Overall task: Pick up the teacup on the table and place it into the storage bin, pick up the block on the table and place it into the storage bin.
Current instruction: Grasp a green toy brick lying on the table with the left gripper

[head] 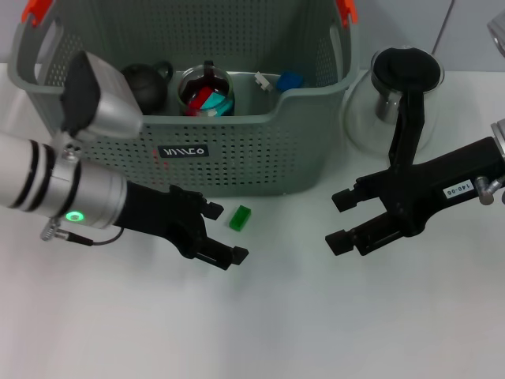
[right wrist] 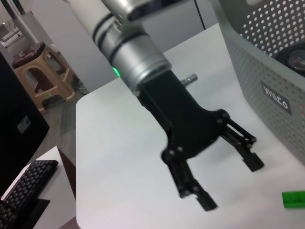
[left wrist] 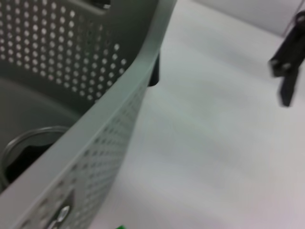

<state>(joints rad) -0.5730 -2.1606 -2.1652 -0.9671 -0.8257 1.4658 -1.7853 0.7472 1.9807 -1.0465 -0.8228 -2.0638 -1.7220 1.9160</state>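
Note:
The green block lies on the white table, just in front of the grey storage bin. My left gripper is open low over the table, right beside the block, with nothing between its fingers. My right gripper hovers open and empty to the block's right. No teacup stands on the table. Inside the bin sit a dark round handled vessel and a glass cup; I cannot tell which is the teacup.
A glass pitcher with a black handle and lid stands right of the bin, behind my right arm. A blue piece and a small white item also lie in the bin. The bin's black label faces me.

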